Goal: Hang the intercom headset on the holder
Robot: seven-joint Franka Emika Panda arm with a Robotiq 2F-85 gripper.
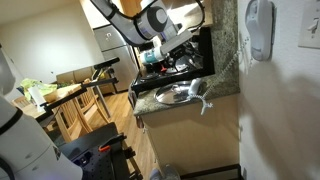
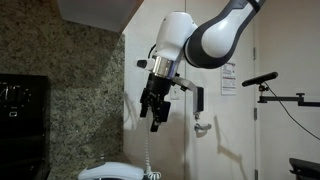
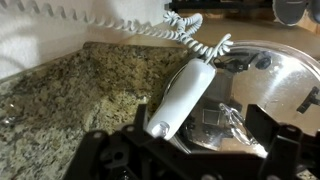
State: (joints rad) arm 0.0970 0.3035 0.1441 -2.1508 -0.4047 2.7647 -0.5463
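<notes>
Hanging open, the claw (image 2: 153, 122) overlooks a slim white headset (image 3: 185, 95) lying against a round steel bowl (image 3: 285, 70).

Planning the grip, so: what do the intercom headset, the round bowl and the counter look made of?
Intercom headset: smooth white plastic by the look, with a soft sheen and moulded edges. Bowl: probably polished steel, given its mirror-like reflections. Counter: speckled, granite-looking stone, fairly glossy.

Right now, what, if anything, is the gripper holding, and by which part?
Nothing. The gripper hangs in the air with jaws open; the intercom headset lies untouched below, at the steel bowl's rim.
</notes>
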